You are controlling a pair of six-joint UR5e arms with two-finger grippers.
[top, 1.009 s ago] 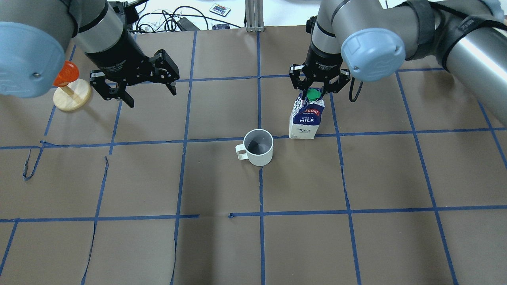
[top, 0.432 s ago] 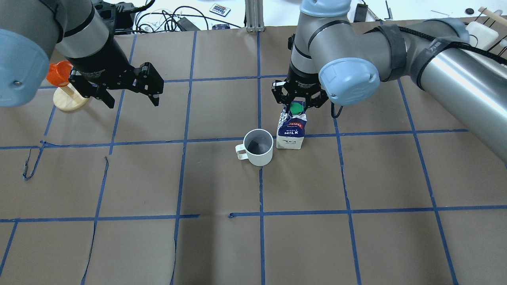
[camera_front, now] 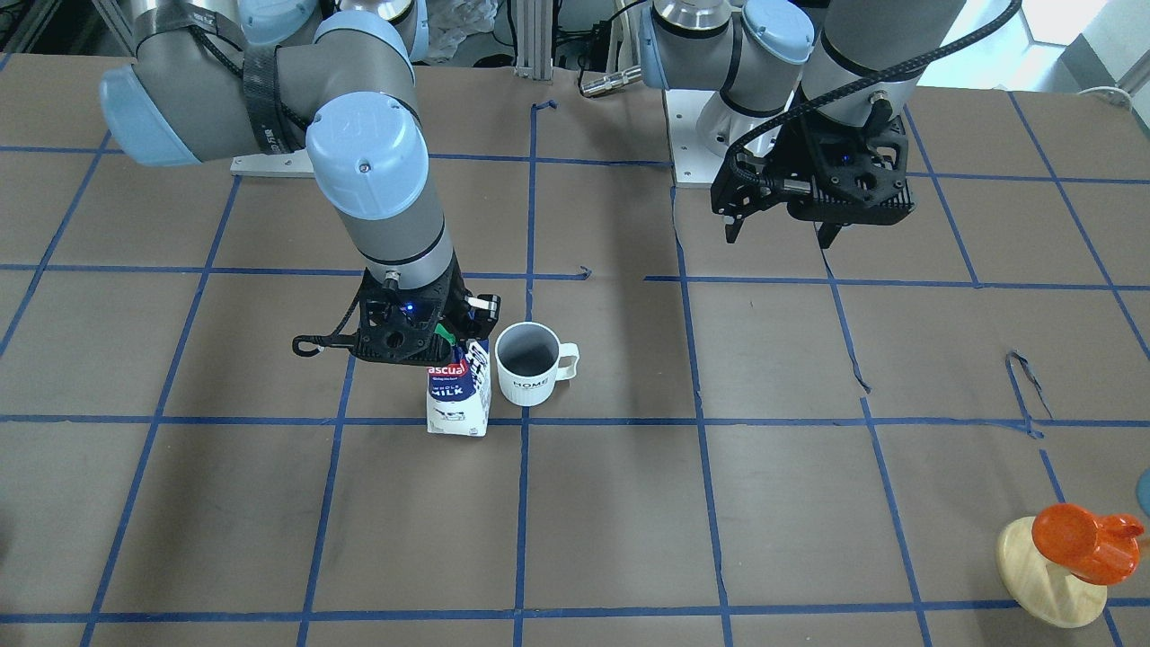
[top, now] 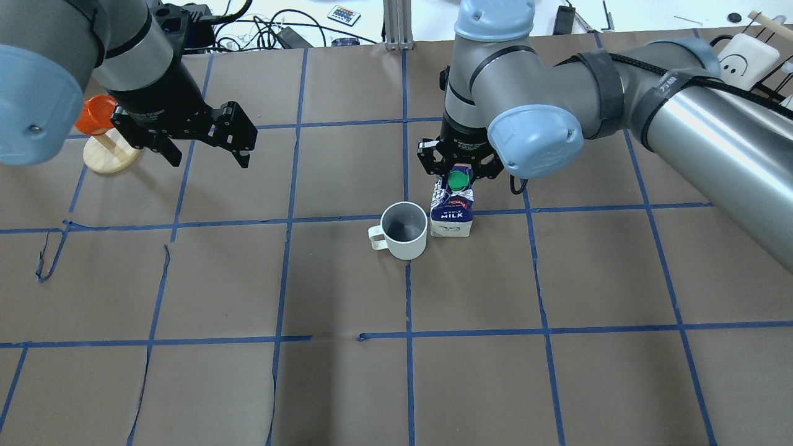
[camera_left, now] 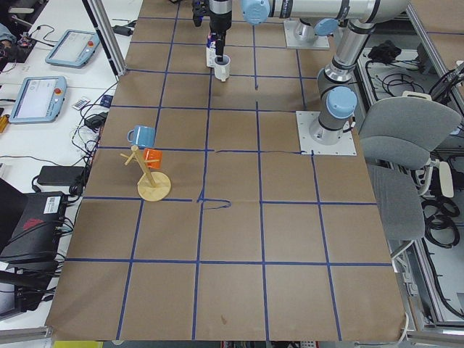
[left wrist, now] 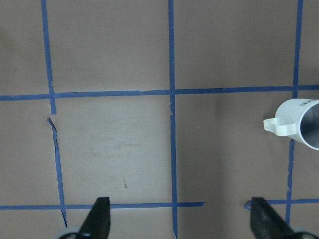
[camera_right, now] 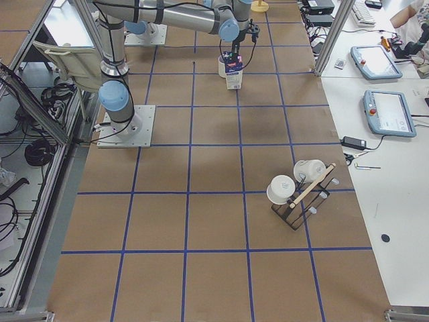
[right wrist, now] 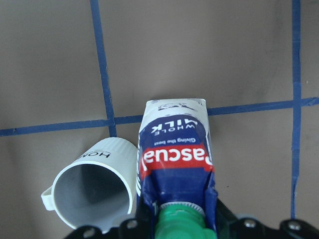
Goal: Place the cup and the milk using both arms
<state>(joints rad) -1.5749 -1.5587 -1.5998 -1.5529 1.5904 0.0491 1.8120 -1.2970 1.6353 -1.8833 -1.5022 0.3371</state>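
Observation:
The white cup (top: pixel 404 231) stands upright near the table's middle, handle toward my left; it also shows in the front view (camera_front: pixel 528 364) and the left wrist view (left wrist: pixel 301 129). The blue and white milk carton (top: pixel 452 214) stands upright right beside the cup on its right, nearly touching (camera_front: pixel 459 395) (right wrist: pixel 174 159). My right gripper (top: pixel 458 170) is shut on the carton's gable top by the green cap; whether the base rests on the table I cannot tell. My left gripper (top: pixel 204 152) is open and empty, raised over the table far left of the cup.
An orange cup on a wooden stand (top: pixel 99 114) sits at the far left, just behind my left gripper. Cables and a remote (top: pixel 260 31) lie beyond the table's back edge. A rack with white mugs (camera_right: pixel 295 191) stands at the far right end.
My right gripper has carried the milk leftward and nearer, bringing it up beside the cup. My left gripper has drifted left toward the orange cup's stand, still open.

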